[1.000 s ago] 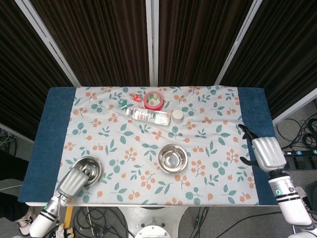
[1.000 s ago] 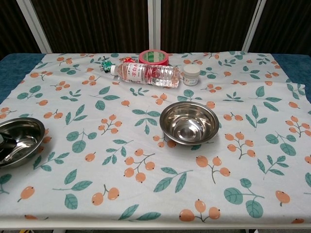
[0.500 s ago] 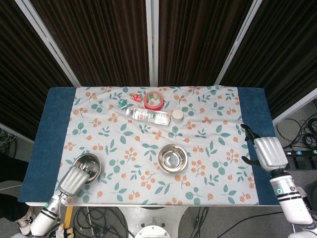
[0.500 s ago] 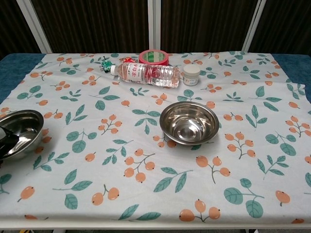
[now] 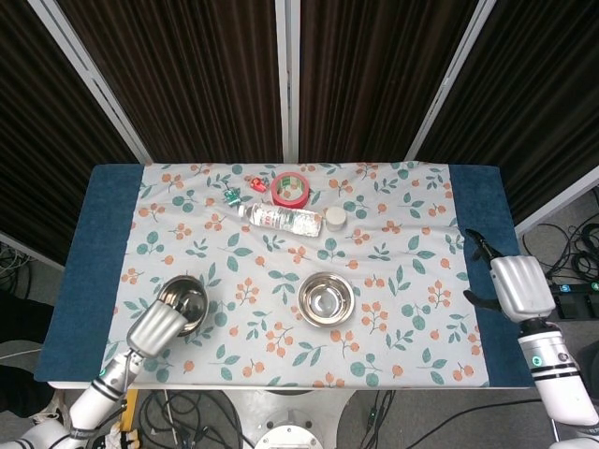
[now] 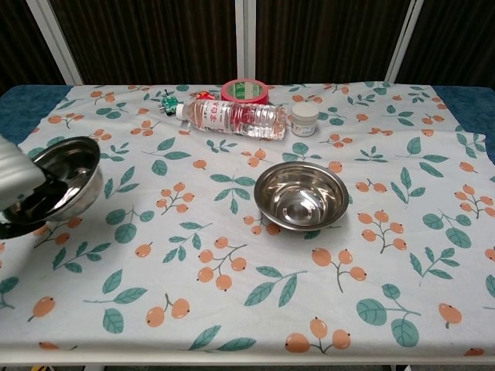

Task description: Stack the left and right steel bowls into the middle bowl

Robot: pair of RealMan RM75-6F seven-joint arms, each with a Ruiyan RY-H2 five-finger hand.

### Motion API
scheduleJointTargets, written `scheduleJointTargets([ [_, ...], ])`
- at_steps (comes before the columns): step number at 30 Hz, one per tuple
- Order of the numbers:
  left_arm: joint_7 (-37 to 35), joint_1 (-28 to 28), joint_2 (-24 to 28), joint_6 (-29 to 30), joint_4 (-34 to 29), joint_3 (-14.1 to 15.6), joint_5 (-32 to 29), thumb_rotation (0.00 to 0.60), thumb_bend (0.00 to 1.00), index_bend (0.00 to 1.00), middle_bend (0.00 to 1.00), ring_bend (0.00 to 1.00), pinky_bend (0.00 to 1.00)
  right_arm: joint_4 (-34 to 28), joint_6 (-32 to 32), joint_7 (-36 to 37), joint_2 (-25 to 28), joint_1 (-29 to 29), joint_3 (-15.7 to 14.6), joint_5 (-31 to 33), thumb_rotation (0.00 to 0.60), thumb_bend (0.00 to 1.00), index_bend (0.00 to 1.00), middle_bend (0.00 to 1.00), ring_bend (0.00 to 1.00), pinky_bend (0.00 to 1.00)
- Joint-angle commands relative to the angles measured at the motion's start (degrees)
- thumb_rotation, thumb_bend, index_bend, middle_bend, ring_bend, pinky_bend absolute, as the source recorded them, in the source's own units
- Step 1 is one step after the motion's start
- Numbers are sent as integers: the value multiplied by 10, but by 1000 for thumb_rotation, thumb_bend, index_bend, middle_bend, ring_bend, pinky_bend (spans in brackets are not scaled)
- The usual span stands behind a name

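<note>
Left hand [image 5: 157, 326] gripping tilted steel bowl [image 6: 63, 182], apparently lifted off the surface [image 5: 253, 346]; middle bowl [image 5: 326, 298] at centre; right hand [image 5: 517, 285] released, lower right.

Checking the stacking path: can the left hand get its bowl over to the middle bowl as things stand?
Probably yes. The left hand holds its bowl tilted, and only bare cloth lies between it and the middle bowl; the bottle sits further back.
</note>
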Motion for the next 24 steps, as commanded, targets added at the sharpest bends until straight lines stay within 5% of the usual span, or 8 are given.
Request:
scheduleJointTargets([
  [1,15,-37,-2,-29,-34,-29,3,600,319,727,759,897,940,2,11,13,5,-7,4,-1,600,85,104,394,865,827],
  [10,46,-128,-53,-108,-70,-83,-8,600,322,728,759,897,940,27,33,67,17,-26,16,5,600,98,104,392,865,827],
  [24,52,-238,-175,-185,4,-124,-35,600,329,728,760,898,940,67,42,130,23,-47,28,22,600,131,105,388,865,827],
])
